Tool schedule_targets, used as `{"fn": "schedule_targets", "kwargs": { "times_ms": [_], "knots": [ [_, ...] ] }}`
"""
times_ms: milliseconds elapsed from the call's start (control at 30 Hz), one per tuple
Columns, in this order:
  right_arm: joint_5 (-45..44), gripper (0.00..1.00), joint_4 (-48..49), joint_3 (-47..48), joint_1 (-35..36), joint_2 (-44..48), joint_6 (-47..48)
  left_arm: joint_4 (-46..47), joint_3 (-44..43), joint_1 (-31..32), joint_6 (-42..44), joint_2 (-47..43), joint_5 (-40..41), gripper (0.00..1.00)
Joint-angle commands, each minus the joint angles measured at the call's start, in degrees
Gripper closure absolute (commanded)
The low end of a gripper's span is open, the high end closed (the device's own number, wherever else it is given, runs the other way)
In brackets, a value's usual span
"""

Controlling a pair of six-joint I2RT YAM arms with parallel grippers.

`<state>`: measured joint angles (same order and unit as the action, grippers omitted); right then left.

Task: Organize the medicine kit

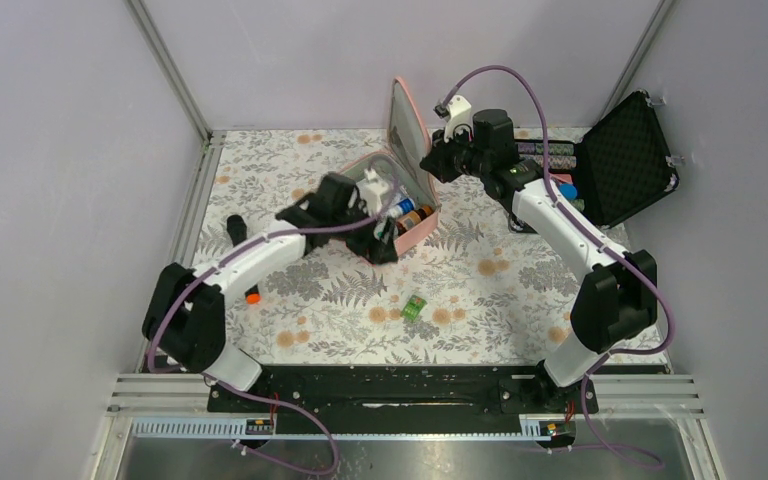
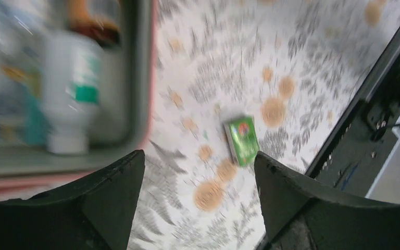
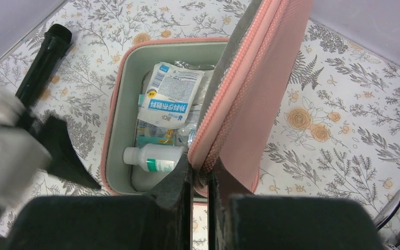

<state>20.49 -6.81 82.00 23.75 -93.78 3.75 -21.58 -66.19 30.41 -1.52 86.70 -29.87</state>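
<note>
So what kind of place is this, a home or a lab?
Most likely a lab test cell: plain grey panel walls on aluminium framing, left arm and right arm bolted to one rail, a floral cloth staged with a pink medicine kit.

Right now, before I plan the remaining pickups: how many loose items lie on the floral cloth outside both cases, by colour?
Green: 1, the small green rectangular box
Black: 1, the long black cylindrical stick
Orange: 0, the small orange piece is the end of the black stick
Total: 2
</note>
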Motion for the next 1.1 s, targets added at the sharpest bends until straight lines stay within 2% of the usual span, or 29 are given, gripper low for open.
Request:
{"fn": "schedule_targets", "kwargs": {
  "times_ms": [0, 233, 467, 767, 933, 1000, 1067],
  "knots": [
    [0.0, 1.0, -1.2, 0.3, 0.2, -2.4, -2.7, 6.5, 6.5, 7.3, -8.1, -0.7, 12.3, 0.24],
    [-0.4, 1.0, -0.4, 0.1, 0.2, -2.6, -3.3, 10.0, 8.9, 17.1, -10.2, 5.0, 21.6, 0.24],
    [-0.9, 1.0, -0.5, -0.1, 0.2, -2.3, -3.4, 10.6, 6.4, 21.4, -10.3, 11.5, 23.3, 0.23],
    [-0.1, 1.0, -0.1, 0.2, 0.3, -2.6, -3.4, 6.4, 1.2, 21.6, -9.9, 17.6, 22.3, 0.26],
    [0.4, 1.0, -0.1, 0.3, 0.3, -2.8, -4.8, 4.3, -0.2, 21.9, -9.7, 18.3, 22.5, 0.37],
    [0.2, 1.0, -0.1, 0.3, 0.2, -2.6, -4.8, 3.8, 0.4, 22.4, -9.6, 17.1, 23.8, 0.37],
    [0.3, 1.0, -0.1, 0.3, 0.2, -2.4, -4.7, 3.5, 1.1, 23.4, -8.7, 16.2, 24.8, 0.33]
  ]
}}
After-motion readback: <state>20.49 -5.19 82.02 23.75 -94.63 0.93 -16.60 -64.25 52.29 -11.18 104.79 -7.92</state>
